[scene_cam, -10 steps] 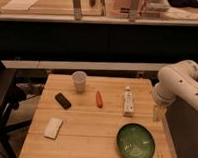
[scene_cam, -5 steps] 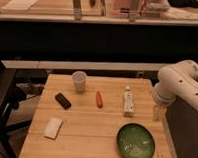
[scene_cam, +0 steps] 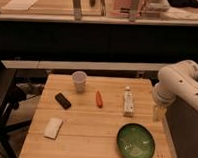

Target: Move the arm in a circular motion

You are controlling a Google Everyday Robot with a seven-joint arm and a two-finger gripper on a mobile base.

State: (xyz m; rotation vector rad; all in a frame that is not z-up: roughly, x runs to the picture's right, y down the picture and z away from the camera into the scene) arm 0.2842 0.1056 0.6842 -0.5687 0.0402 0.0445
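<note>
On the wooden desk (scene_cam: 89, 145), from the left, sit a white pad (scene_cam: 53, 127), a black block (scene_cam: 63, 100), a pale cup (scene_cam: 79, 81), an orange stick (scene_cam: 99, 99), a white tube (scene_cam: 128, 102) and a green bowl (scene_cam: 135, 142). At the desk's right edge the white arm (scene_cam: 184, 87) bends down, and its claw (scene_cam: 159, 112) hangs right of the tube. I cannot tell whether the claw is clenched or released.

Your arm (scene_cam: 181, 84): thick white dotted tubes, bulbous elbow, far right
Your gripper (scene_cam: 159, 112): pale, pointing down below the elbow
</note>
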